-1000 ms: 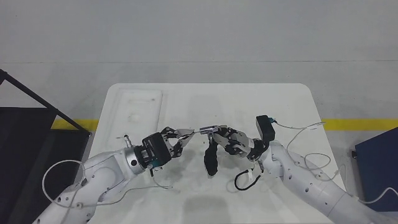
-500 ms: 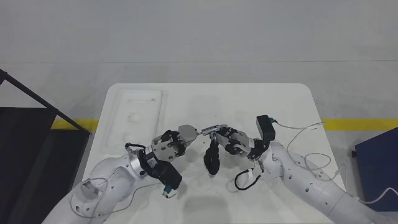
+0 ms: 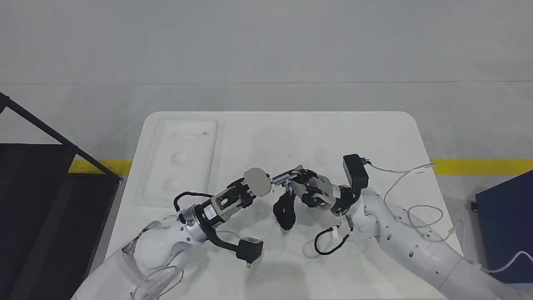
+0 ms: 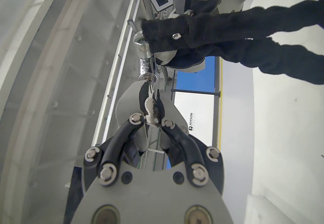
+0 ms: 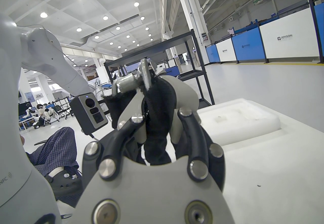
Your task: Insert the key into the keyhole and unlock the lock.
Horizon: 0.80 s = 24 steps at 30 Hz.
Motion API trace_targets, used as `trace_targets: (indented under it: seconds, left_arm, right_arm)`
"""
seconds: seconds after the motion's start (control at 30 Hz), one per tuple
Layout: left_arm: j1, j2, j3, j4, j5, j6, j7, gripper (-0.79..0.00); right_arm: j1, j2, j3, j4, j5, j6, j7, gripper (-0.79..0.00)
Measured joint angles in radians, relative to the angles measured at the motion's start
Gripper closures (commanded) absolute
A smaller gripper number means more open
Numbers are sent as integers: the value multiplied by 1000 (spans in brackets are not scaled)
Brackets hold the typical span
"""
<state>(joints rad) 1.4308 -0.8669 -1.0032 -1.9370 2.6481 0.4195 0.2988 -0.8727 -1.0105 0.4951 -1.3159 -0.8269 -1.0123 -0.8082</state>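
The left pincer is pressed together on the key, whose thin blade points straight at the keyhole in the end face of the lock. The tip sits at the opening, but how deep it sits cannot be told. The right pincer is clamped on the lock's black fabric-covered cable just behind the metal body, holding the lock above the surface between the two arms. The main risk is probably that soft grip. With the sleeve pinched rather than the metal, the body may swivel or give way when the key pushes in, and it may turn along with the key instead of letting the cylinder rotate. A small angle mismatch could jam the blade at the mouth or lever it out of the pads, dropping it. Too much twist might bend it.
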Motion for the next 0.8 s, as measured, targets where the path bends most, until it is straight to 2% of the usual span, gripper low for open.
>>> trace_targets:
  seconds: [0.4, 0.43, 0.47, 0.53, 0.8]
  left_arm:
    - [-13, -30, 11, 35, 44, 41, -46, 0]
    - [-12, -32, 11, 37, 41, 41, -45, -363]
    - [-11, -34, 11, 37, 30, 41, -45, -785]
    - [-6, -39, 14, 36, -12, 33, -45, -785]
    - [4, -48, -8, 17, -170, -108, -35, -785]
  right_arm:
    - [0, 0, 0, 0, 0, 0, 0, 0]
    - [0, 0, 0, 0, 0, 0, 0, 0]
    - [0, 0, 0, 0, 0, 0, 0, 0]
    - [0, 0, 0, 0, 0, 0, 0, 0]
    - [0, 0, 0, 0, 0, 0, 0, 0]
